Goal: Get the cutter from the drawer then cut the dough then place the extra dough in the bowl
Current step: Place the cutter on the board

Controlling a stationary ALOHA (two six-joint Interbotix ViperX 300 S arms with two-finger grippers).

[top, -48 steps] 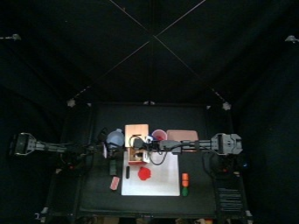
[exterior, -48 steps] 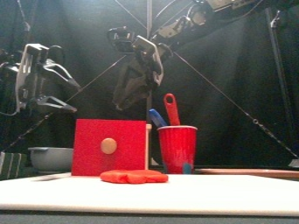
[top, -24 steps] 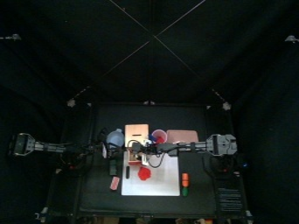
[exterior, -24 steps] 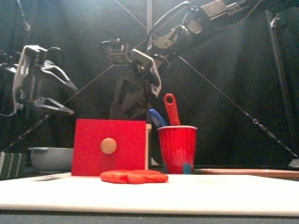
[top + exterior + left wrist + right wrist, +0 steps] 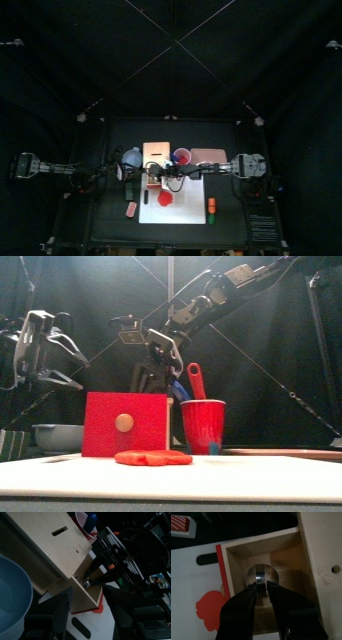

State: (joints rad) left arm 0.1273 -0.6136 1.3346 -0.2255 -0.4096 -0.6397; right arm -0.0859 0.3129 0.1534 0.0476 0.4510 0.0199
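Right hand (image 5: 261,585) hangs inside the open drawer (image 5: 234,562), jaws slightly apart astride the cutter (image 5: 261,573); best to pinch it firmly and lift straight up.

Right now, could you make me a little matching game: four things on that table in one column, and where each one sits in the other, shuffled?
Things
1. metal cutter
2. red dough
3. toy knives
4. blue-grey bowl

Places
A. standing in the red cup
B. beside the wooden box, on the left arm's side
C. inside the open drawer
D. lying flat on the white cutting board

Pairs: 1-C, 2-D, 3-A, 4-B
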